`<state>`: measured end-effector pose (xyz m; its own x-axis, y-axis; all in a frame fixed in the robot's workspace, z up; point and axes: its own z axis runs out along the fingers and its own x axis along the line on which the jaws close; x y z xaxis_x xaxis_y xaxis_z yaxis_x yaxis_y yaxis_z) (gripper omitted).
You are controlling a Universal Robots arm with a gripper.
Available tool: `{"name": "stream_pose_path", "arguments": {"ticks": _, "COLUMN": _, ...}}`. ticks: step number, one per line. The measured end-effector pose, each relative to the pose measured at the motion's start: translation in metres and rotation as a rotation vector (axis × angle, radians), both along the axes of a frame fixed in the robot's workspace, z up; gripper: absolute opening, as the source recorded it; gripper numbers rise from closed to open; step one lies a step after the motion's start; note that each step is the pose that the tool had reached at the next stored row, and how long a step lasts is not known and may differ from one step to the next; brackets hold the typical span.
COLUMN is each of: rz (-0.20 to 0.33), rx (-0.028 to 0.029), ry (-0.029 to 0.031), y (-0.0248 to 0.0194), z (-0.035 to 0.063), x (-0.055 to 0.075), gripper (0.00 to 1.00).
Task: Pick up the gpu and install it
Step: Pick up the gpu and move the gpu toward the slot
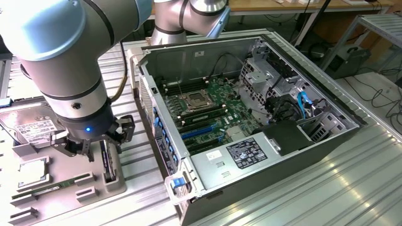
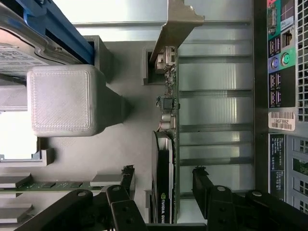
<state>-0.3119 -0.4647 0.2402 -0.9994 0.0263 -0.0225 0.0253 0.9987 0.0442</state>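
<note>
In the lower left of the exterior view, the gripper [image 1: 94, 143] [image 2: 163, 172] hangs over the gray fixture tray [image 1: 63, 190], on the exterior view's left of the open computer case [image 1: 148, 94]. Its fingers [image 2: 128, 177] stand apart, one on each side of the gpu [image 1: 108, 162] [image 2: 166, 144], which stands on edge in a tray slot, touched by neither.

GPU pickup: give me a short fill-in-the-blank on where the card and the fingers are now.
1. The gripper has one of its fingers on each side of the gpu, with a gap on both sides, so it is ____.
2. The gpu stands on edge in the gray holder, ____ the computer case.
3. The hard drive lies toward the exterior view's ____ of the gripper.

Missing words: open; outside; left.
</note>
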Motion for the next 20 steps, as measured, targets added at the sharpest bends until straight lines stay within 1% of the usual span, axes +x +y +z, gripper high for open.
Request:
{"name": "stream_pose_path", "arguments": {"ticks": 8, "rz": 0.000, "rx": 0.0000, "ry": 0.0000, "y": 0.0001, "z": -0.0001, "x": -0.0001, "gripper": 0.60}}
{"name": "stream_pose_path", "arguments": {"ticks": 10, "rz": 0.000, "rx": -0.0004, "ry": 0.0001, "y": 0.0057, "z": -0.0002, "x": -0.0001, "gripper": 0.60}}
{"name": "stream_pose_path", "arguments": {"ticks": 11, "rz": 0.000, "rx": -0.0003, "ry": -0.0001, "y": 0.0064, "z": -0.0005, "x": -0.0001, "gripper": 0.60}}
{"name": "stream_pose_path", "arguments": {"ticks": 17, "rz": 0.000, "rx": -0.0004, "ry": 0.0001, "y": 0.0064, "z": -0.0045, "x": -0.0001, "gripper": 0.59}}
{"name": "stream_pose_path", "arguments": {"ticks": 18, "rz": 0.000, "rx": -0.0004, "ry": 0.0001, "y": 0.0064, "z": -0.0057, "x": -0.0001, "gripper": 0.52}}
{"name": "stream_pose_path", "arguments": {"ticks": 19, "rz": 0.000, "rx": -0.0004, "ry": 0.0002, "y": 0.0064, "z": -0.0069, "x": -0.0001, "gripper": 0.52}}
{"name": "stream_pose_path", "arguments": {"ticks": 20, "rz": 0.000, "rx": -0.0004, "ry": 0.0004, "y": 0.0064, "z": -0.0077, "x": -0.0001, "gripper": 0.45}}
